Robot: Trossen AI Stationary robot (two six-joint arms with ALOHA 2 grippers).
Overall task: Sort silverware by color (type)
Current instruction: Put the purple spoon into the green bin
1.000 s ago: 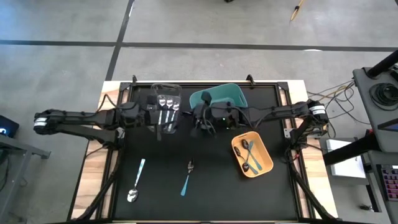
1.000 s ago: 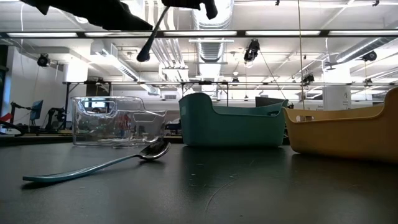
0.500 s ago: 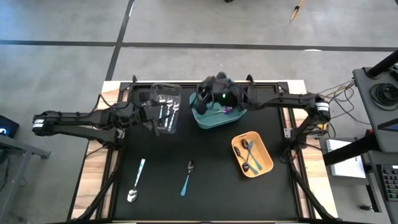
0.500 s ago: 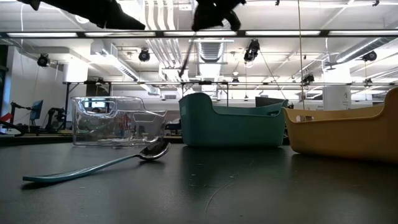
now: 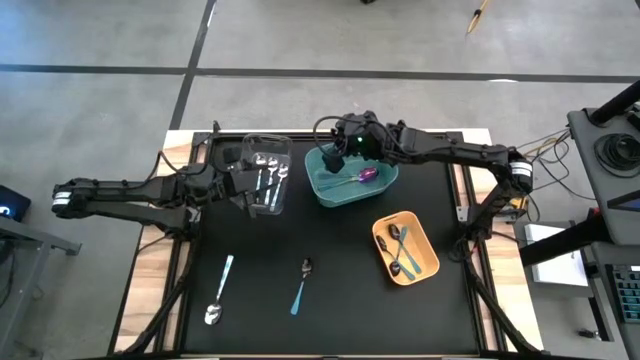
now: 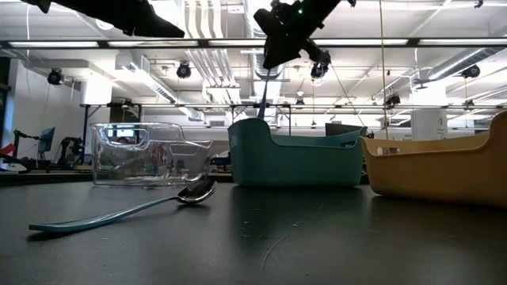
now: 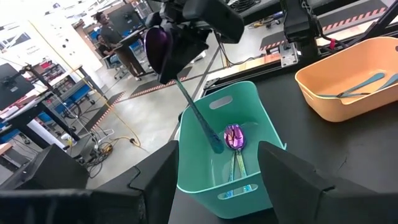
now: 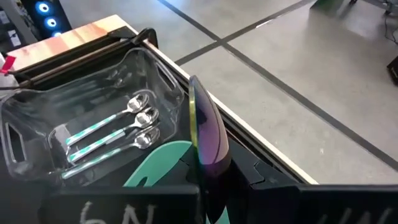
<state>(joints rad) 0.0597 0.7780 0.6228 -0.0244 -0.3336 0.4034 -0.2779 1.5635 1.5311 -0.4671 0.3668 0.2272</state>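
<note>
The right tool (image 5: 345,152) hung above the glossy teal plastic bin (image 5: 385,152), pinching an iridescent purple-blue spoon (image 8: 208,140) whose thin handle pointed down into the bin. Two other iridescent spoons (image 5: 366,175) lay inside. The left tool (image 5: 250,192) stood spread beside the clear, hard-walled bin (image 5: 266,142), which held three shiny silver spoons (image 5: 268,168). Three dark spoons (image 5: 400,250) lay in the matte orange bin (image 5: 428,240). On the black desk (image 5: 350,300) lay a silver spoon (image 5: 219,292) and a teal-handled dark spoon (image 5: 301,286). Little writing could be read.
</note>
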